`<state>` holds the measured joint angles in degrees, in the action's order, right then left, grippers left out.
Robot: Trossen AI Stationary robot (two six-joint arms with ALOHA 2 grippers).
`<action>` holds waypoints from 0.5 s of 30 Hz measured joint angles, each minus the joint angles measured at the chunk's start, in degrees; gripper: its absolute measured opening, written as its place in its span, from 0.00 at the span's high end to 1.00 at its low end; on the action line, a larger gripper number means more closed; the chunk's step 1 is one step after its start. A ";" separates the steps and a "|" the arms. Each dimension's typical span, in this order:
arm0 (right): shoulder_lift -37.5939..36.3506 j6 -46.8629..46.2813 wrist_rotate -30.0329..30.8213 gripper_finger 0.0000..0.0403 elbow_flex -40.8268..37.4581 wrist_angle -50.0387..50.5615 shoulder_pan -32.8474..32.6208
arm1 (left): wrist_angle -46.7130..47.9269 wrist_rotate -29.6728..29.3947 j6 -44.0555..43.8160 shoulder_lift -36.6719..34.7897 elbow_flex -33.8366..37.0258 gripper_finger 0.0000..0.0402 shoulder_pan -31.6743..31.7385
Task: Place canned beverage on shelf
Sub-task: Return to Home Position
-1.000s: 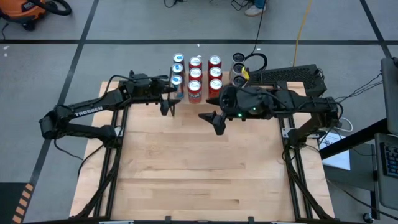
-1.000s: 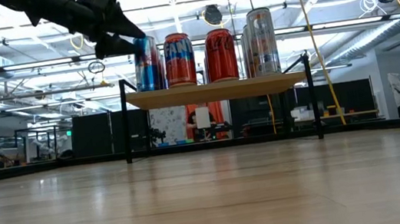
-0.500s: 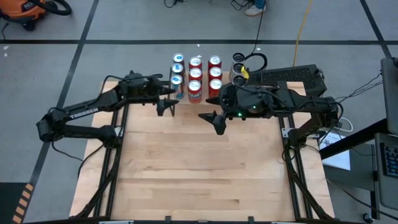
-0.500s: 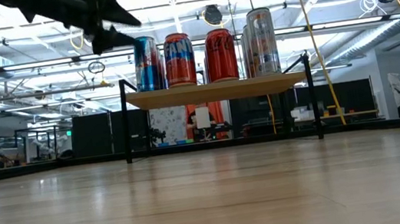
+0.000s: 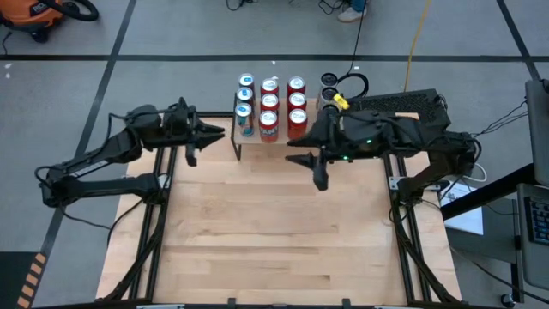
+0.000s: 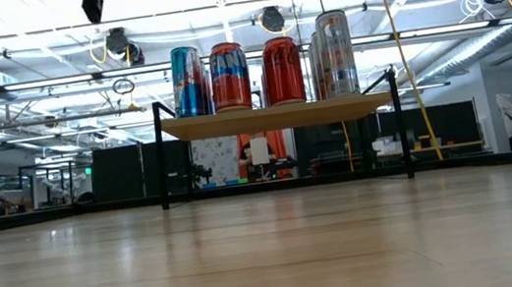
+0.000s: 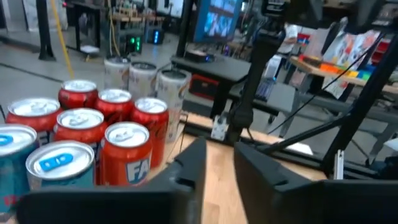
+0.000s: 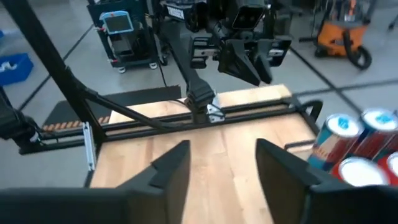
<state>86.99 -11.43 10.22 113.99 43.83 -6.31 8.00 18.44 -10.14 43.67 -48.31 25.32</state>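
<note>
**Both grippers closing and empty; cans standing on the shelf at the bench's far edge**

The shelf point(image 6: 277, 116) stands at the far edge of the bench point(image 5: 266, 240), about midway along that edge. Its light top rests on thin black legs. All the cans in view stand upright on it, in lines that run from its front to its back.

- **Blue cans** point(image 5: 246, 106): one line of three at the shelf's left end.
- **Red cans** point(image 5: 282, 103): two lines of three, just beside the blue ones.
- **Taller cans** point(image 6: 335, 52): at the shelf's right end. In the high view the right arm partly covers them.

Seen level from the low view, the four lines stand close together, and the blue one is nearest the left legs.

The left gripper point(image 5: 206, 146) hangs over the bench near its far left corner, to the left of the shelf and apart from it. Its two fingers are nearly closed and nothing is between them.

The right gripper point(image 5: 305, 172) hangs over the bench just in front of the shelf's right end, clear of the cans. Its fingers are partly open, with only bare wood showing through the gap in the right wrist view. It grips nothing.

The two grippers face each other across the front of the shelf.
</note>
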 joint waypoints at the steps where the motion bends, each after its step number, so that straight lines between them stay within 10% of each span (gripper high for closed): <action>1: -0.58 1.26 0.00 0.62 0.00 0.08 -0.02 | -0.18 0.00 -0.14 -0.50 0.00 0.81 0.00; 15: -12.19 6.98 -3.30 0.98 0.00 12.83 -0.20 | -8.15 1.90 -0.56 -1.23 -0.04 0.99 -4.08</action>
<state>74.80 -4.44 6.92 113.99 56.66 -6.50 -0.15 20.33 -10.70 42.44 -48.36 21.24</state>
